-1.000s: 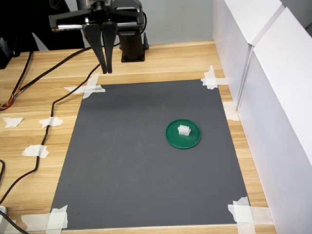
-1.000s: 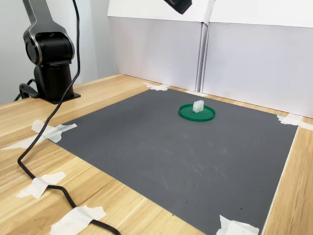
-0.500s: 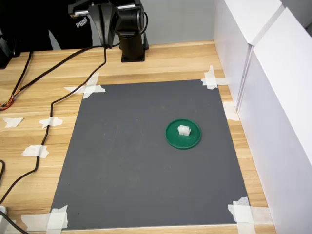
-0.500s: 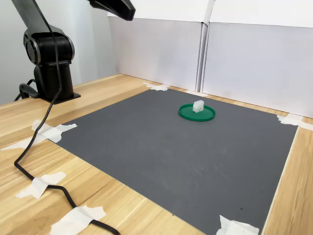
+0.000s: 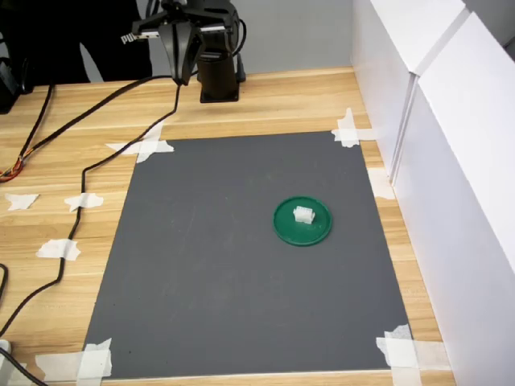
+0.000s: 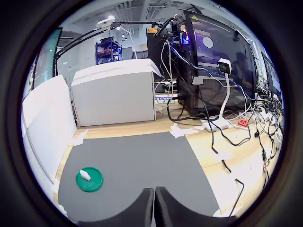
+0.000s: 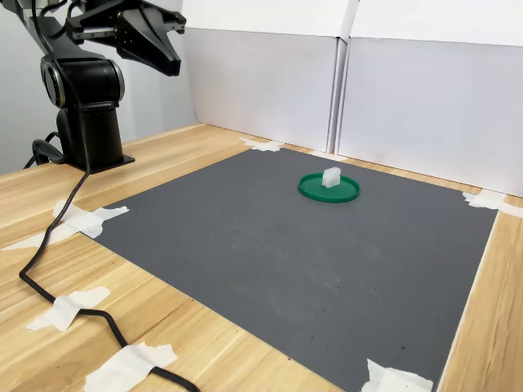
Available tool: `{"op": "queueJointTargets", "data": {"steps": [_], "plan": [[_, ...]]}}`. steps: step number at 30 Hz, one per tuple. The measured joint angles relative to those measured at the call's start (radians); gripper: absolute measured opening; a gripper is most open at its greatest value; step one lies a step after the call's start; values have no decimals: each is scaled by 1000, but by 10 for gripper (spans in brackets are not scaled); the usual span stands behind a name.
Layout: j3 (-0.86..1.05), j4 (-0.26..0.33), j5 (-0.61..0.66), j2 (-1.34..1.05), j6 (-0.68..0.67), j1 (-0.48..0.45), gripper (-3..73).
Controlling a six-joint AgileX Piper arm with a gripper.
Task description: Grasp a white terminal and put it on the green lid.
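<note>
Both exterior views show the white terminal (image 5: 303, 215) sitting on the green lid (image 5: 282, 229), which lies on the gray mat (image 5: 201, 273) toward its edge nearest the white panels (image 5: 451, 161). The end effector (image 5: 182, 66) hangs high near the arm's base (image 5: 218, 80) at the surface's (image 5: 282, 100) far edge, fingers pressed together and carrying nothing. The placement looks finished; the likeliest trouble is a knock to the surface tipping the light terminal off.
</note>
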Motion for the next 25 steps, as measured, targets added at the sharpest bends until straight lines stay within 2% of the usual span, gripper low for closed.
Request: {"op": "queueJointTargets", "data": {"steps": [4,13,25], "plan": [[87,0,1,-65,0,18,-16],[145,0,39,-205,0,164,-16],[145,0,45,-231,0,173,-16]]}}
